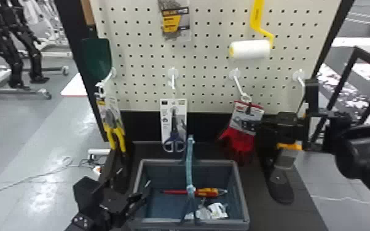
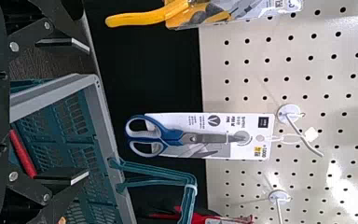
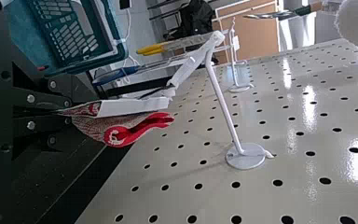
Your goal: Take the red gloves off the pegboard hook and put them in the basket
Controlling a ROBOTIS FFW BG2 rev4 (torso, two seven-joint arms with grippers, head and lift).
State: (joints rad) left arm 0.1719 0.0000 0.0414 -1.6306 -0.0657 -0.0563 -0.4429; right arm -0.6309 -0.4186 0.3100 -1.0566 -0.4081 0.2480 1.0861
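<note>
- Red knit gloves with a printed card header (image 1: 242, 142) are hung at the near end of the white metal hook (image 1: 239, 86), right of centre; not freed yet.
- Glove fabric is pinched below the card by the right gripper (image 3: 61, 112), fingers closed on it. Left gripper (image 2: 86, 111) is held empty, fingers apart, by the basket's left side.
- Main risk: white plastic hang loop (image 3: 184, 70) could be snagged on the hook tip if the pull is made downward or sideways. Should be lifted and drawn near, along the hook.
- If forced, card or loop could be torn, or the hook twisted out of the pegboard (image 1: 212, 66).
- Soft fabric could be slipped from the pinch if the loop is jammed; gloves then dropped right of the basket.
- Grey-rimmed teal basket (image 1: 242, 191) is set near and left of the gloves. Its upright teal handle (image 1: 189, 164) could be struck, or gloves draped over it, if carried too low.
- Release should be made right of the handle, inside the rim.
</note>
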